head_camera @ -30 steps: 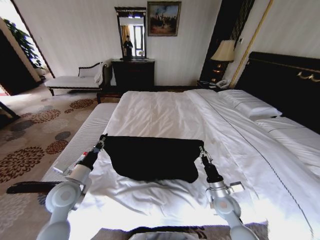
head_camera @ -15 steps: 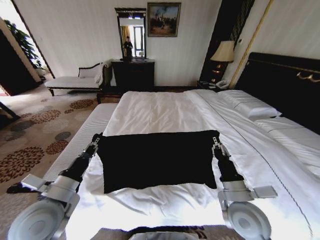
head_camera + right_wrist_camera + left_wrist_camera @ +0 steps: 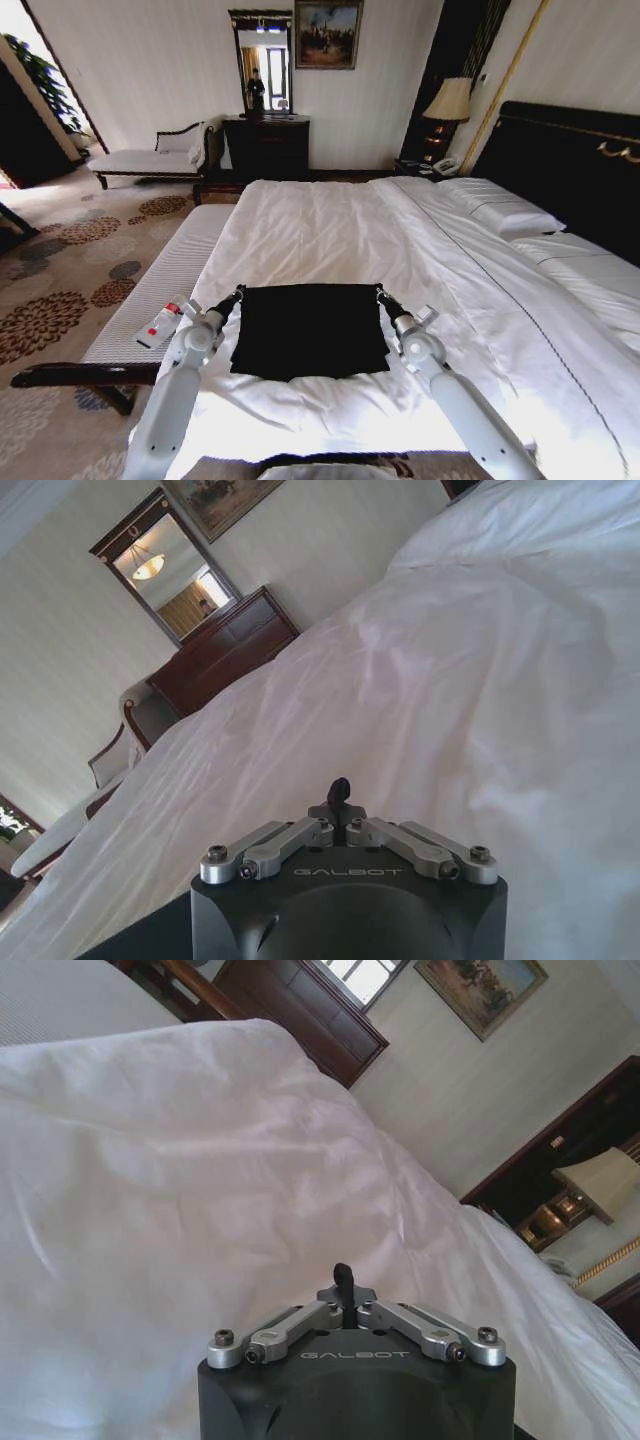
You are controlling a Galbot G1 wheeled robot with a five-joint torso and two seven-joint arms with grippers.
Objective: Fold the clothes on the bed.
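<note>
The clothes, a black garment, lie as a flat dark rectangle on the near part of the bed, which is covered in white sheets. My left gripper is at the garment's far left corner and my right gripper at its far right corner, both arms stretched forward. In the left wrist view the left gripper has its black fingertips pressed together over white bedding. The right gripper looks the same in the right wrist view. Both appear shut on the garment's far edge. The lettering "GALBOT" shows on both grippers.
A white padded bench runs along the bed's left side with a small white and red object on it. Pillows and a dark headboard lie to the right. A dresser and chaise stand by the far wall.
Both arms have stretched forward and lowered. The black garment, held up and spread wide before, now lies flat on the bed as a smaller rectangle.
</note>
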